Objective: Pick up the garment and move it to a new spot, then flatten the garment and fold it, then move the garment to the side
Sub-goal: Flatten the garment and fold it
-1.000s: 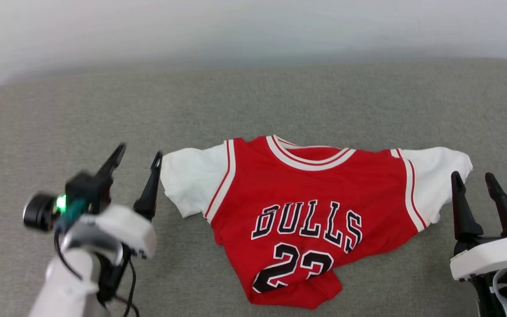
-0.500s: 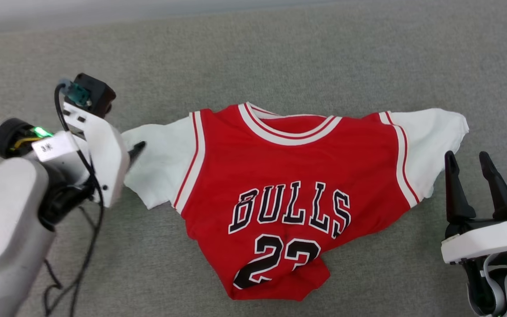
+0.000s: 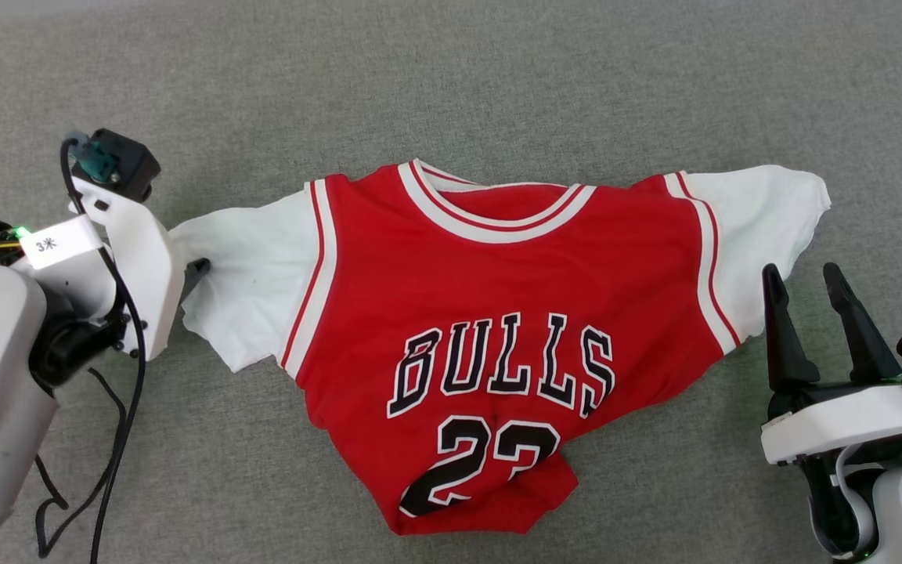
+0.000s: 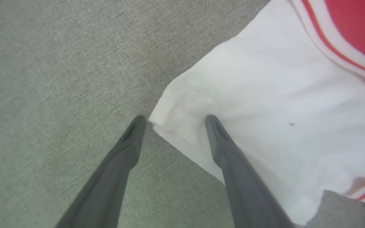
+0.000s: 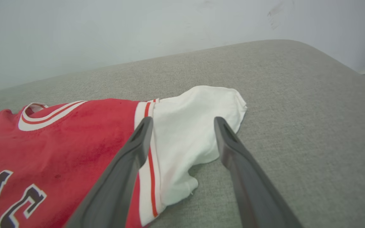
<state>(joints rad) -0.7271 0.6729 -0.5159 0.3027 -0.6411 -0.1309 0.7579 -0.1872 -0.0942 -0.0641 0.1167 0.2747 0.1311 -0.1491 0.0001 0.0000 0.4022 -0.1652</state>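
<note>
Garment hem bunched, "23" partly hidden. Left gripper wide, straddling left sleeve corner; right gripper wide, just off right sleeve. Grey cushion extends past both sleeves.

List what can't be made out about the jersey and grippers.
- Garment hem: head view, bunched under itself below the 23.
- Garment's back: every view, lies against the grey surface.
- Left gripper: head view, its own white wrist housing covers most of the jaws; left wrist view leaves contact with the sleeve unclear.
- Lettering: right wrist view, cut off at the bottom-left.
</note>
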